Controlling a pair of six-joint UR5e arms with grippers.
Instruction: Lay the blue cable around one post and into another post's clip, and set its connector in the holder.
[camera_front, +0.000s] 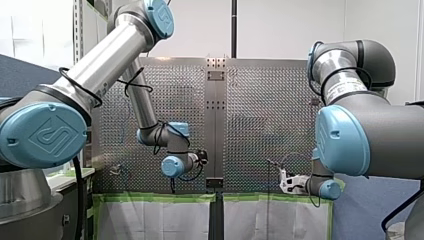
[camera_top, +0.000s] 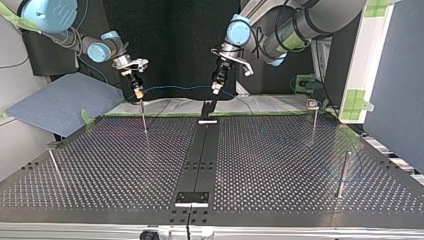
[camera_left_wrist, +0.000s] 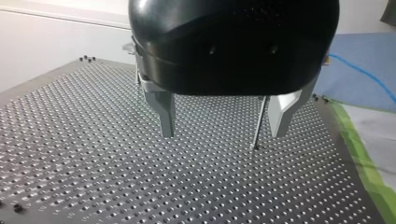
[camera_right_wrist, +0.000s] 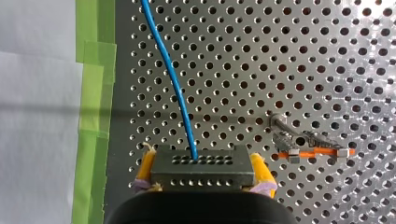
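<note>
The perforated counter (camera_top: 280, 165) is split by a black strip (camera_top: 202, 155) down its middle, and thin posts stand on both sides of that strip. My left gripper (camera_left_wrist: 222, 135) hangs over the strip's far end. Its own wrist view shows the metal jaws spread wide with nothing between them. A bare post (camera_left_wrist: 259, 122) stands on the counter beyond them.

My right gripper (camera_right_wrist: 201, 179) hangs off to the strip's side, at the top view's left. Its yellow-padded jaws are closed firmly on the two ends of the dark connector (camera_right_wrist: 201, 165). The blue cable (camera_right_wrist: 170, 74) leaves the connector's middle and, in the top view, runs slack across the strip's far end towards the other half of the counter.

I judge this to be the start of the routing. The connector is in hand, but the cable does not yet go around a post or sit in a clip. The next move calls for carrying the connector so that the cable wraps one post, then lowering the cable into the clip. The free left jaws could steady the slack.

The right wrist view shows the clip post (camera_right_wrist: 306, 142), with its orange piece. Only the top view shows how the posts are laid out. I cannot tell from any view which fixture is the holder.
</note>
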